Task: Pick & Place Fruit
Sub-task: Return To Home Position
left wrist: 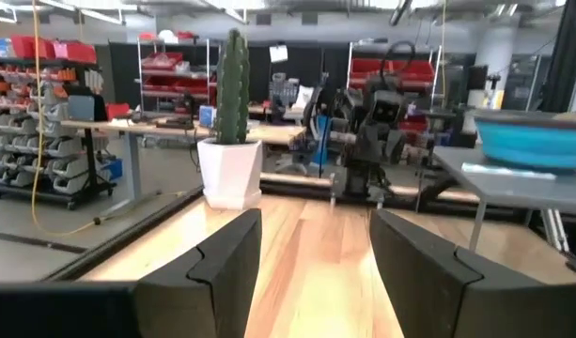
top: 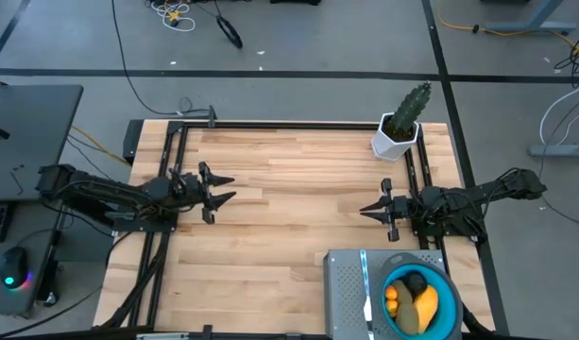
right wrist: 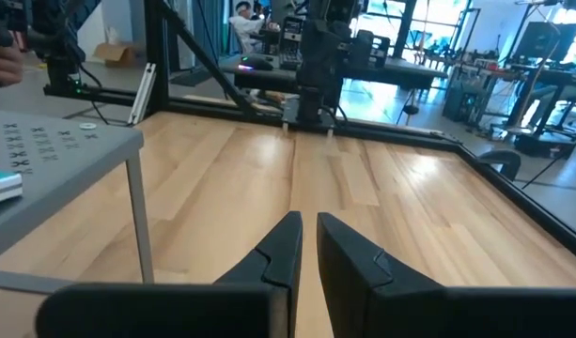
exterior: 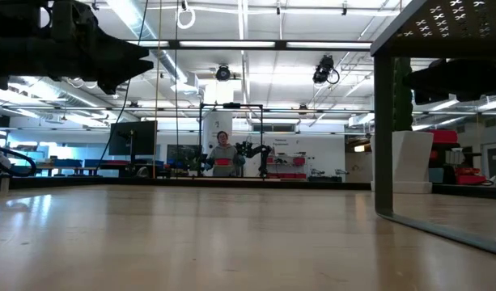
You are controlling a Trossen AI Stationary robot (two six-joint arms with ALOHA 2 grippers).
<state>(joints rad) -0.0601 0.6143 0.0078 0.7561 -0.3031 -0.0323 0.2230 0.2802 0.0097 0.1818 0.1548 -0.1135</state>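
The fruit sits in a blue bowl (top: 447,288) on a grey perforated stand (top: 346,283) at the table's near right corner. It is a yellow oblong (top: 426,304), an olive-brown oval (top: 407,319), a black ball (top: 417,282) and tiny orange pieces (top: 391,298). My left gripper (top: 225,189) hovers open over the table's left-middle, pointing right, far from the bowl (left wrist: 537,141). My right gripper (top: 363,210) hovers at right-middle, just beyond the stand, pointing left with its fingers shut (right wrist: 306,246). Neither gripper holds anything.
A green cactus in a white pot (top: 400,127) stands at the table's far right corner (left wrist: 229,169). A thin white-and-blue stick (top: 367,295) lies on the stand beside the bowl. Bare wood lies between the two grippers. A person sits far off in the room (exterior: 223,153).
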